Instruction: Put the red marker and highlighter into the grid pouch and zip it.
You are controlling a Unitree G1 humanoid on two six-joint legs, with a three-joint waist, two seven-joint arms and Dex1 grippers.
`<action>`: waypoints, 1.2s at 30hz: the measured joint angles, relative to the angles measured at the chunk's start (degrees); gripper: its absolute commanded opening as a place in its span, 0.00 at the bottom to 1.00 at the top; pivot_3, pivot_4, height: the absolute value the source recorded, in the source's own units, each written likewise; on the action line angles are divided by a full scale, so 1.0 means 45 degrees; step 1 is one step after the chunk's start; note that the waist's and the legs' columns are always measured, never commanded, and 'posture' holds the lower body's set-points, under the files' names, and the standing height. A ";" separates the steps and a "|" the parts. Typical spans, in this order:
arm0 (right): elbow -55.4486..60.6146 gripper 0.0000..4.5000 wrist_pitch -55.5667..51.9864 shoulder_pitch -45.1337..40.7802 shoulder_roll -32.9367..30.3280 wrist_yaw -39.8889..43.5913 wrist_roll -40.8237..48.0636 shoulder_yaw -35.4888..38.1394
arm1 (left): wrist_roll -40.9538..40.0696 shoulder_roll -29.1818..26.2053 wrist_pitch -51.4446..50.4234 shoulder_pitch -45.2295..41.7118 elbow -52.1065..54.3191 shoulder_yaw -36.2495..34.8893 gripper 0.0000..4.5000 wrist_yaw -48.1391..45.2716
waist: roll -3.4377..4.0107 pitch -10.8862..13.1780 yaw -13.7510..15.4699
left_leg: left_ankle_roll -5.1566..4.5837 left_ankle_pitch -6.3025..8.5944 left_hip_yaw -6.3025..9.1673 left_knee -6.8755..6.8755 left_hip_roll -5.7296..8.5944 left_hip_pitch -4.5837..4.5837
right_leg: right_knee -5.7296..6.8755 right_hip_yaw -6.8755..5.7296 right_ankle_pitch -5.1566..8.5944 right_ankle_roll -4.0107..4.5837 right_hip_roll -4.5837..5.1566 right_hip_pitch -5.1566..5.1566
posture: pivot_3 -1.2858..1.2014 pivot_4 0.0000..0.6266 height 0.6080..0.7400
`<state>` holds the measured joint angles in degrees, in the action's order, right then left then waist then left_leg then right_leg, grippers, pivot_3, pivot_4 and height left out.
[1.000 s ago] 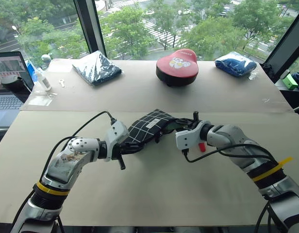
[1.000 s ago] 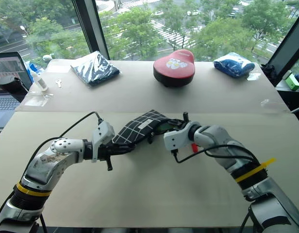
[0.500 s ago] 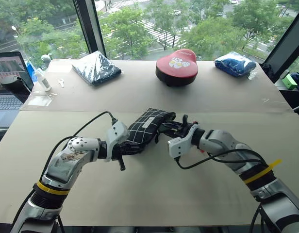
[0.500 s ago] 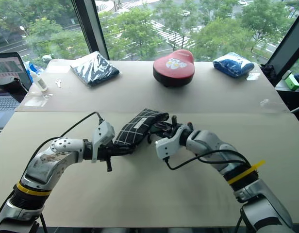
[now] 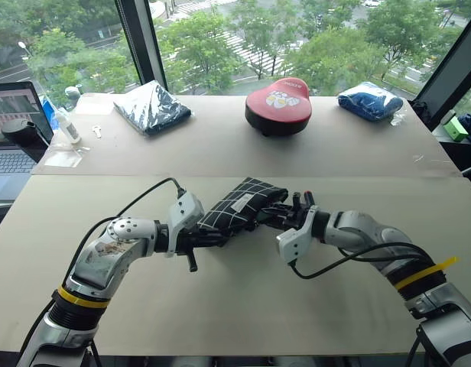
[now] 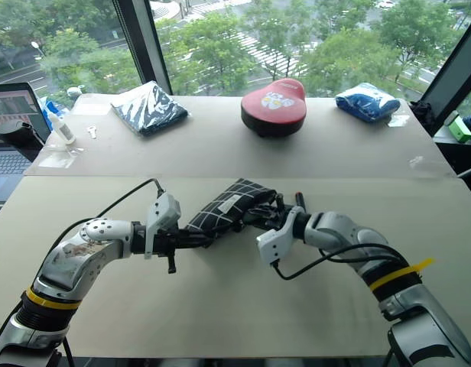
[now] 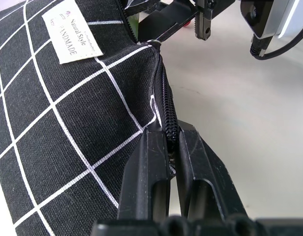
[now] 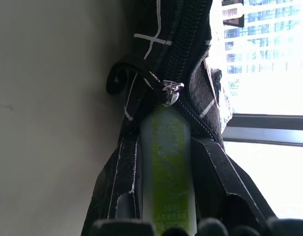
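Observation:
The grid pouch point(image 5: 239, 205) lies mid-table, black with white lines and a white label point(image 7: 72, 30). My left gripper point(image 7: 167, 137) is shut on the pouch's zipper edge at its left end. From the right, my right gripper point(image 5: 275, 215) is shut on the highlighter point(image 8: 166, 172), a pale green body. The highlighter's front end sits in the pouch's open mouth, just under the zipper slider point(image 8: 170, 91). The red marker is almost hidden. A sliver of red point(image 7: 190, 22) peeks from behind the right gripper's fingers.
A red dome case point(image 5: 279, 103) stands at the back centre. Plastic-wrapped blue bundles lie at the back left point(image 5: 151, 107) and back right point(image 5: 371, 99). A laptop point(image 5: 10, 130) and a small bottle point(image 5: 63, 122) sit at the left edge.
My right wrist has rolled and drawn a little toward the pouch, carrying the highlighter into its mouth. The red piece seen under the right gripper is now covered. The left gripper has held still.

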<state>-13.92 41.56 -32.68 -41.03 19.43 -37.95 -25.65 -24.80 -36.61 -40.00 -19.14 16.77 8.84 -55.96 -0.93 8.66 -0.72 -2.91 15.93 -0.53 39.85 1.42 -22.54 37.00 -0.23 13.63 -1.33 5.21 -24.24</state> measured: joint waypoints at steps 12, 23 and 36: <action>-0.2590 0.23 0.2701 -0.1681 -0.0061 -0.2135 -0.1879 -0.0346 | -0.0339 -0.0009 0.0015 -0.0001 0.0022 -0.0033 0.00 -0.0351 | 0.0000 0.0000 -0.0028 | 0.0037 -0.0022 -0.0019 -0.0002 -0.0001 0.0010 | 0.0004 0.0024 0.0000 0.0000 -0.0005 -0.0001 | 0.52 0.24 1.00; -0.3721 0.49 0.3181 -0.2475 0.0615 -0.1742 -0.1706 -0.0685 | -0.0509 -0.0018 0.0014 -0.0003 0.0022 -0.0037 0.00 -0.0467 | 0.0000 0.0000 -0.0031 | 0.0028 -0.0016 -0.0041 -0.0004 -0.0004 0.0028 | 0.0011 0.0055 0.0000 0.0000 -0.0010 0.0006 | 0.52 0.24 1.00; -0.3472 0.77 0.2948 -0.2373 -0.0756 0.0913 0.1166 -0.0070 | -0.0533 0.0093 0.0023 -0.0029 0.0033 -0.0047 0.00 -0.0309 | 0.0000 0.0000 0.0002 | -0.0007 0.0004 -0.0043 -0.0004 -0.0003 0.0028 | 0.0013 0.0064 0.0000 0.0000 -0.0003 0.0001 | 0.52 0.24 1.00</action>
<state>-29.54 54.83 -43.36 -44.43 23.54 -32.71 -25.97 -27.20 -36.19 -39.89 -19.27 16.92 8.62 -57.35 -0.93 8.66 -0.71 -2.94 15.95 -0.72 39.84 1.40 -22.41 37.05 0.06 13.63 -1.33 5.19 -24.24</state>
